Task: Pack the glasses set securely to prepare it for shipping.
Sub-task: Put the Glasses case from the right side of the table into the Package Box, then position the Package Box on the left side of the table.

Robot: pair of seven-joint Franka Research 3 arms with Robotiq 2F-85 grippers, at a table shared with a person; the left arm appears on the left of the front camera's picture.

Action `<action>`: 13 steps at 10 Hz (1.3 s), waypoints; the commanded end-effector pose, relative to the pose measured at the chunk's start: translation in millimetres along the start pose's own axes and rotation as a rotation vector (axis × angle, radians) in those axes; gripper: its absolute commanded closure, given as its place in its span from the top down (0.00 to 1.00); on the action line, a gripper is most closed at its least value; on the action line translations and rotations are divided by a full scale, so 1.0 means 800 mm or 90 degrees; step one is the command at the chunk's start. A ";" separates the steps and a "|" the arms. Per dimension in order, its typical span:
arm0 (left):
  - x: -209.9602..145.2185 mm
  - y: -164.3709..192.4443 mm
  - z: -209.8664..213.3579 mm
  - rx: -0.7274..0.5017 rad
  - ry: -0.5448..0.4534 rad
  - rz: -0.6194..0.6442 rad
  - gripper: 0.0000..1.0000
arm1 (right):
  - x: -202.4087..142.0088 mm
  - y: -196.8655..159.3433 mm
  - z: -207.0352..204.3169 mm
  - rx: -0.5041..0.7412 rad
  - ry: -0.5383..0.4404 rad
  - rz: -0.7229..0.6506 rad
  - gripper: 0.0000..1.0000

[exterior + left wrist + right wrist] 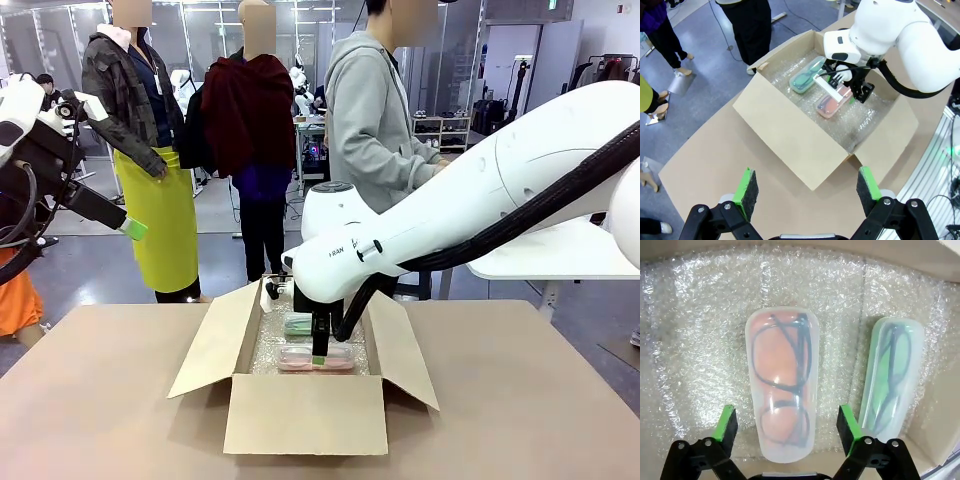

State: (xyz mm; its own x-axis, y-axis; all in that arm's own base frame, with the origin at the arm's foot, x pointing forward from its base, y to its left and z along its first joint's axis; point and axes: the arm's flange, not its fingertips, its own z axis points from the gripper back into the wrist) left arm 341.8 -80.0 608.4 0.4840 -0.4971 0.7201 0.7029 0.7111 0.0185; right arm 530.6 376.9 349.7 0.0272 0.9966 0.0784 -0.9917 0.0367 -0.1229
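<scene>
1. Since the right gripper [786,420] hangs low inside the open brown cardboard box [305,415], what matters is jaws vs case. The pale pink translucent oblong glasses case [782,385] sits directly between its two fingers.
2. Right jaws: spread wide, a green pad on each long side of the pink case with a visible gap on both. Gripping nothing.
3. The pink case lies flat on the clear bubble-wrap lining [700,340]. Its long axis crosses the jaw-closing line at right angles, so the fingers straddle its width.
4. In box terms, the pink case lies along the near wall with its ends pointing at the left and right walls. Black folded glasses are visible through it.
5. The pale mint green oblong glasses case [892,375] lies just beside it toward the far wall. It is roughly parallel, apart from the pink one, and also on the wrap.
6. Left gripper [805,184]: jaws wide open and empty, held high off the brown table's [100,400] left edge and well apart from the box. The right arm is clearly the nearer one.
7. My read: both cases are in and the flaps are folded open outward. The next move looks like a straight lift out, keeping the pads off the case's sides so it isn't dragged off axis.
</scene>
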 end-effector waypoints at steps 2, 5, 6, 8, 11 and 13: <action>0.000 0.001 0.002 -0.011 -0.007 0.001 1.00 | 0.001 0.001 -0.001 0.001 0.000 0.001 1.00; 0.000 0.001 0.002 -0.011 -0.007 0.001 1.00 | 0.001 0.001 -0.001 0.001 0.000 0.001 1.00; 0.000 0.001 0.002 -0.011 -0.007 0.001 1.00 | 0.001 0.001 -0.001 0.001 0.000 0.001 1.00; 0.000 0.001 0.002 -0.011 -0.007 0.001 1.00 | 0.001 0.001 -0.001 0.001 0.000 0.001 1.00; 0.000 0.001 0.002 -0.011 -0.007 0.001 1.00 | 0.001 0.001 -0.001 0.001 0.000 0.001 1.00; 0.000 0.001 0.002 -0.011 -0.007 0.001 1.00 | -0.001 0.000 -0.002 0.002 0.001 -0.001 0.96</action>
State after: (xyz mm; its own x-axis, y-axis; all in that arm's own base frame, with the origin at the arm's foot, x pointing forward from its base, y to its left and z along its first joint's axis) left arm 341.8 -80.0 608.4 0.4840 -0.4971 0.7201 0.7029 0.7111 0.0185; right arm 531.1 376.3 347.7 0.0287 0.9966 0.0775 -0.9921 0.0379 -0.1199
